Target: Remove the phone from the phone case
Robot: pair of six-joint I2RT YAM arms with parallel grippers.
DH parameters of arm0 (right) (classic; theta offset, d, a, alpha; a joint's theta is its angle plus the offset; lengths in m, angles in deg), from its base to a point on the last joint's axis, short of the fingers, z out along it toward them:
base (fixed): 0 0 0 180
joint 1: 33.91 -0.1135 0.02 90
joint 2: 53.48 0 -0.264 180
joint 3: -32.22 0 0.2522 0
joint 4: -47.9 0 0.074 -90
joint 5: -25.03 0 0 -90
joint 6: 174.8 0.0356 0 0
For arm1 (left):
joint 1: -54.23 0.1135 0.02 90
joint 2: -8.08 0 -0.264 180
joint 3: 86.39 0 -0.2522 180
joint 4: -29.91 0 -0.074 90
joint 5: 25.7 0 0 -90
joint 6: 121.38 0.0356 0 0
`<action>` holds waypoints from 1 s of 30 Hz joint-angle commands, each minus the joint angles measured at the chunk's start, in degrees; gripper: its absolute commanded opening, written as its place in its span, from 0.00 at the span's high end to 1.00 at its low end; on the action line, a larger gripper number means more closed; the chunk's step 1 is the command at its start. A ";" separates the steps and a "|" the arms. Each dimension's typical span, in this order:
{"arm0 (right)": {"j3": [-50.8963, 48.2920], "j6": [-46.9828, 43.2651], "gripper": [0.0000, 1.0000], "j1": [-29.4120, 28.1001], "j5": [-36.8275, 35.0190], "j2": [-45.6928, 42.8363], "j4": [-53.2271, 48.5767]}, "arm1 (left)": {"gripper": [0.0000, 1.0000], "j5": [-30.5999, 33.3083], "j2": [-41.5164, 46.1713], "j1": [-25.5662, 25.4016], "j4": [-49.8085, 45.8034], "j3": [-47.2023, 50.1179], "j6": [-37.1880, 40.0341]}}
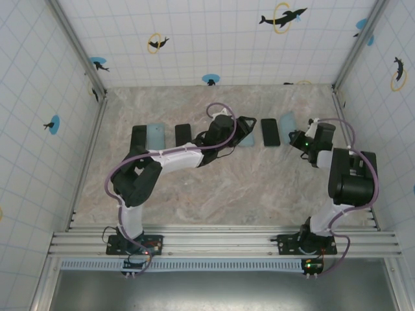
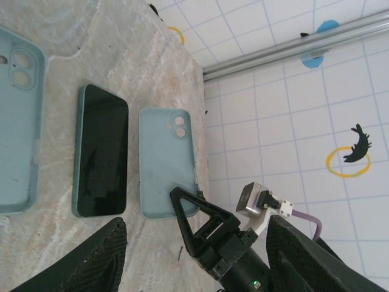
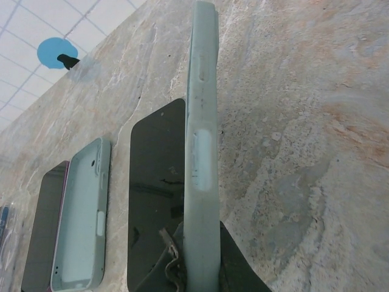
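Right pincer [image 3: 196, 271] closed on the pale blue silicone phone case [image 3: 200, 134], seen edge-on; left pincer [image 1: 241, 131] gapes empty. Black glass-faced phone [image 3: 155, 182] lies bare just beside it. Extraction judged complete; next, release the case.

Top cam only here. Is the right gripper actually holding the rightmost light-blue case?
Observer: Yes. Right wrist view: the right gripper is shut on the matte light-blue phone case, seen edge-on between its fingers.
Operator: Left gripper holding anything?
Observer: No. Left wrist view: the left gripper is open, black textured fingers wide apart, nothing between them.
Operator: Case next to the left arm, phone inside?
Observer: Right wrist view shows that second light-blue case lying open side up, empty; a glossy black phone lies flat beside it.
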State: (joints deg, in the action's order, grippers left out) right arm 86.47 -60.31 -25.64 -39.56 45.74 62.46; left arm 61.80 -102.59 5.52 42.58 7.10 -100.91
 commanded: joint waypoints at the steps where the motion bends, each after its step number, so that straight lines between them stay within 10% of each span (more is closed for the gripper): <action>1: 3.29 -1.32 0.93 0.26 2.38 2.46 -1.64 | 0.37 -1.27 3.13 0.65 1.13 1.51 2.00; 30: 10.12 -10.37 0.51 1.61 -8.06 4.05 -12.56 | 0.35 -4.44 5.44 3.62 3.28 5.82 0.97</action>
State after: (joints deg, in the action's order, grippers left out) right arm 93.96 -67.79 -24.09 -44.96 51.56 51.99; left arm 58.28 -99.88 8.51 44.14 11.99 -100.56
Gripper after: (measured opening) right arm 0.491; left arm 0.648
